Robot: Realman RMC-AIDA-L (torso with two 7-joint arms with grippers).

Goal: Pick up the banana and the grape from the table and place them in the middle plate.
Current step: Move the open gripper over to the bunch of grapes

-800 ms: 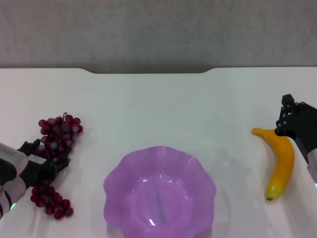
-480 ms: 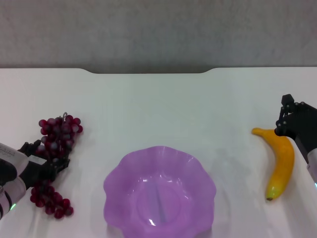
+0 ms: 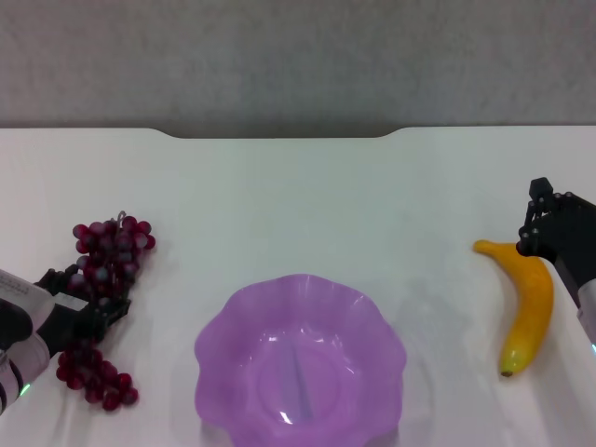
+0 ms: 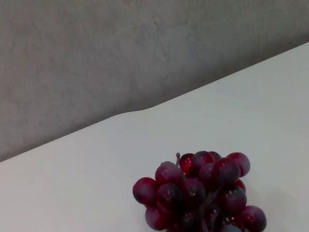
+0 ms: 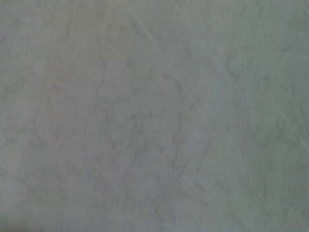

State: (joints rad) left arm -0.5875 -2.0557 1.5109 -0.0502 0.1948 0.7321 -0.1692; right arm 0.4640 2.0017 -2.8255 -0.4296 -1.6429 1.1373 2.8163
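Left gripper (image 3: 86, 303), mostly cut off, has its dark fingers open around the grape (image 3: 104, 270) on the table (image 3: 298, 196), while the right gripper (image 3: 545, 233), finger state unclear, overlaps the banana (image 3: 526, 307) beside the empty middle plate (image 3: 300, 358).

Open tabletop around the plate, both sides occupied

The table (image 3: 298, 196) lay bare across the upper middle of the head view, giving open passage above the middle plate (image 3: 300, 358). At lower left the grape (image 3: 104, 279) and the left gripper (image 3: 82, 303) blocked the way; at right the banana (image 3: 527, 307) and the right gripper (image 3: 549, 228) did.
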